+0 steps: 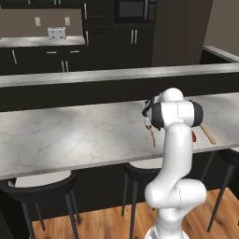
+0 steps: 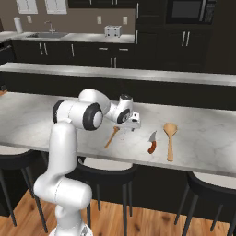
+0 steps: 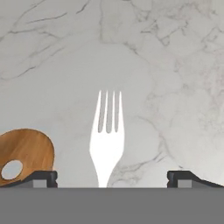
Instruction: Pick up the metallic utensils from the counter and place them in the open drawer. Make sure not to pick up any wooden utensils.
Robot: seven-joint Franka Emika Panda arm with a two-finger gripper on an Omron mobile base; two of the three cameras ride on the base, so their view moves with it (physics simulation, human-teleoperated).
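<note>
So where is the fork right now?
In the hand view the fork lies flat on the marbled counter, midway between the open gripper tips, with a holed wooden utensil just beside it.

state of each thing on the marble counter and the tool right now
two-finger tool: open, above the fork, holding nothing
slim silvery fork: flat on the pale marbled counter, between the tool's tips
wooden spoon with a hole: flat, beside the fork
small red-handled knife: lying flat
plain wooden spoon: lying flat
</note>
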